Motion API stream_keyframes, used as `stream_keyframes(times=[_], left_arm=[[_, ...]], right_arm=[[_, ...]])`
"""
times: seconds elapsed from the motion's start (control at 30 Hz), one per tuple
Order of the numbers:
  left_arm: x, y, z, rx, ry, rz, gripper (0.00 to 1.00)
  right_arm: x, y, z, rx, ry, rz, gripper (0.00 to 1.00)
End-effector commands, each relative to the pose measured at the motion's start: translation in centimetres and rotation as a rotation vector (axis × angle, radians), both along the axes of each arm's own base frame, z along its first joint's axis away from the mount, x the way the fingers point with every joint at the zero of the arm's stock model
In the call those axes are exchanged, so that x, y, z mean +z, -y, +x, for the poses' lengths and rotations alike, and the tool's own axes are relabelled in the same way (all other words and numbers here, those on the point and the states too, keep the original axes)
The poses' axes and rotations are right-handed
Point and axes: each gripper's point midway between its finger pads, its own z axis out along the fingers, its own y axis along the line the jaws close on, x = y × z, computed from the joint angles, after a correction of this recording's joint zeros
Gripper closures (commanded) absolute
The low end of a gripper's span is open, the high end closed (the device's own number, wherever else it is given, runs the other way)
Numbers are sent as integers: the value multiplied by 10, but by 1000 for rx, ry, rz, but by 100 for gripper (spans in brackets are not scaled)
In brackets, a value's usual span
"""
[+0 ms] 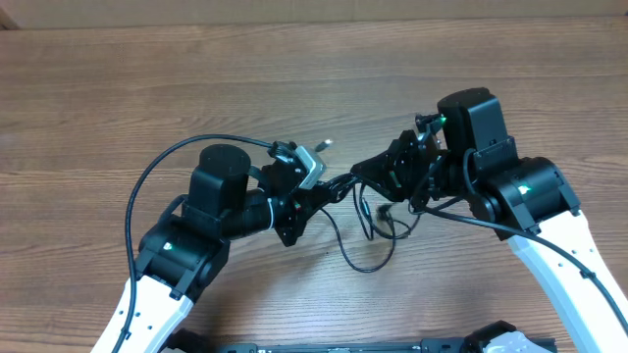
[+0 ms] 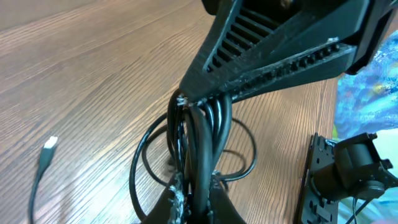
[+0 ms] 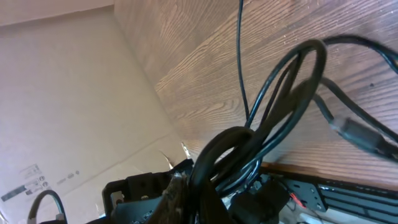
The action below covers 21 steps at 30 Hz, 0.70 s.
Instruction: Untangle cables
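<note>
The cables point(image 1: 368, 230) are a bunch of thin black cords held between my two grippers above the table's middle, with loose loops hanging down onto the wood. My left gripper point(image 1: 312, 191) is shut on the bundle; in the left wrist view the cords point(image 2: 202, 137) run up from its fingers point(image 2: 198, 202) to the right gripper's jaws. My right gripper point(image 1: 365, 176) is shut on the same bundle point(image 3: 261, 143), loops arching out from its fingers point(image 3: 211, 186). A silver-tipped plug point(image 2: 50, 144) sticks out in the air by my left gripper.
The wooden table point(image 1: 118, 88) spreads all around. A black rail point(image 1: 392, 345) runs along the front edge. A thicker black arm wire point(image 1: 157, 167) arcs by the left arm. Cardboard point(image 3: 56, 93) stands behind the table.
</note>
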Motion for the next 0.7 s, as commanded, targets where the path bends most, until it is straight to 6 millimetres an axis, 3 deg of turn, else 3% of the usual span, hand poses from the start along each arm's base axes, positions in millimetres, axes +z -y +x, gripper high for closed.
stream_keyframes(times=[0.0,0.07,0.1,0.13,0.23,0.53,0.67], left_arm=[[9,3,5,2,24,-25,96],[11,3,6,7,30,-30,96],[11,3,7,13,32,-28,96],[10,1,9,30,25,-26,96],[7,-5,15,82,-13,-28,96],[9,-22,28,159,-79,-76,96],[29,-15,20,55,-47,-160,96]], right_arm=[[7,1,2,43,84,-17,92],[4,4,5,28,96,-45,86],[2,7,7,17,97,-60,76],[1,8,8,17,109,-74,61],[-2,13,13,35,173,-125,0],[-13,32,17,49,208,-214,0],[-16,38,16,-27,116,-191,0]])
